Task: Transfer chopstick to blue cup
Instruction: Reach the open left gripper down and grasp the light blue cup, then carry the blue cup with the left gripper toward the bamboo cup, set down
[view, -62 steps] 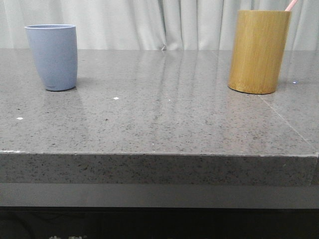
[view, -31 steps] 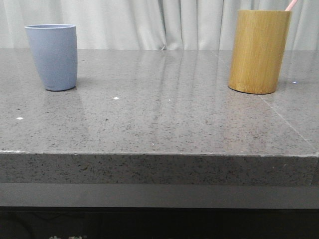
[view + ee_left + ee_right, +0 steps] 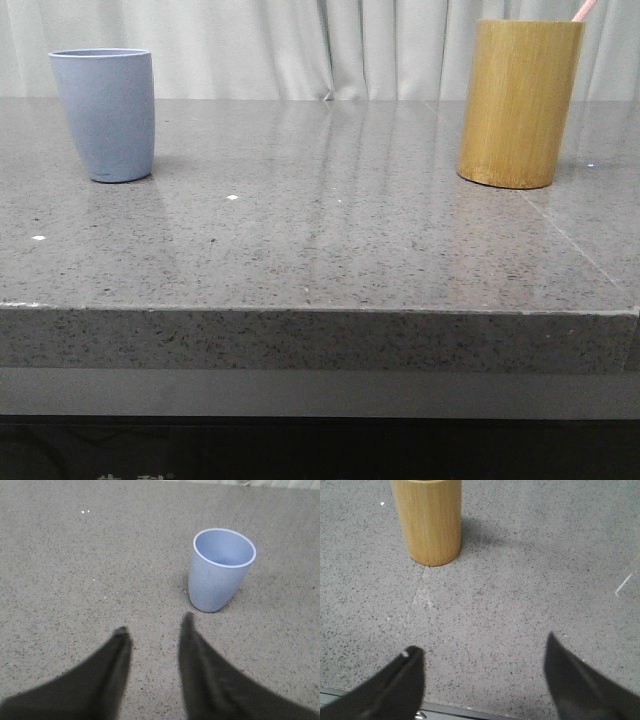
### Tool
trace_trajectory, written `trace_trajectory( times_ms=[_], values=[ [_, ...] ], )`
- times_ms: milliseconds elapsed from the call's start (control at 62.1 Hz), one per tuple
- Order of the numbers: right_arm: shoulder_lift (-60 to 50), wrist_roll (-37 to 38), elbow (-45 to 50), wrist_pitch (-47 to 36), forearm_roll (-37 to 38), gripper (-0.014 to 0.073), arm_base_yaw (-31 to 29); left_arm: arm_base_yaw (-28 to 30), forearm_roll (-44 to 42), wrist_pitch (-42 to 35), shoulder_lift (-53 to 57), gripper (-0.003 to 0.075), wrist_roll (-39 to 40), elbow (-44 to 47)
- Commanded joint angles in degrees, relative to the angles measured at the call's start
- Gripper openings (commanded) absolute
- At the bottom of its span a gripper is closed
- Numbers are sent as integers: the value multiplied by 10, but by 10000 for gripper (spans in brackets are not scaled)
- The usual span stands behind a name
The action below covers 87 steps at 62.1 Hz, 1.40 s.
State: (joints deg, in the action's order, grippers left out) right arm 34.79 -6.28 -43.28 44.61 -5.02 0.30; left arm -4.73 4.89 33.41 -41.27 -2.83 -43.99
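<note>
The blue cup point(image 3: 104, 114) stands upright at the far left of the grey stone table point(image 3: 320, 240); in the left wrist view the blue cup point(image 3: 220, 570) looks empty. A slender pink chopstick end point(image 3: 584, 10) sticks out of the yellow-brown bamboo cylinder point(image 3: 519, 102) at the far right. The bamboo cylinder point(image 3: 427, 520) also shows in the right wrist view, its top cut off. My left gripper point(image 3: 154, 625) is open and empty, short of the cup. My right gripper point(image 3: 482, 647) is wide open and empty over the table's near edge, short of the cylinder. Neither arm shows in the front view.
A pale curtain point(image 3: 300, 45) hangs behind the table. The table's front edge point(image 3: 320, 310) runs across the front view. A thin seam point(image 3: 580, 250) in the stone runs from the cylinder toward the front right.
</note>
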Motion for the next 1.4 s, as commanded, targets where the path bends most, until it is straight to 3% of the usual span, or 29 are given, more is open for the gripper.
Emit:
trace_trajectory(
  times_ms=[0,64,274,1047,1208,1386],
  values=[
    [5,-7,-16,-36,-2,622,1,-21,6,-49,-20,468,-6,-31],
    [5,-7,-16,-38,-3,622,1,-38,5,-37,-42,503,-6,-54],
    [5,-7,-16,-39,-11,622,1,-70,-2,36,-143,503,-8,-155],
    [5,-7,-16,-39,-20,622,1,-70,-15,294,-582,489,-10,-583],
    [5,-7,-16,-39,-20,622,1,-70,-17,306,-626,431,-10,-619],
    [5,-7,-16,-37,-19,622,1,-70,-17,305,-633,253,-10,-620]
  ],
)
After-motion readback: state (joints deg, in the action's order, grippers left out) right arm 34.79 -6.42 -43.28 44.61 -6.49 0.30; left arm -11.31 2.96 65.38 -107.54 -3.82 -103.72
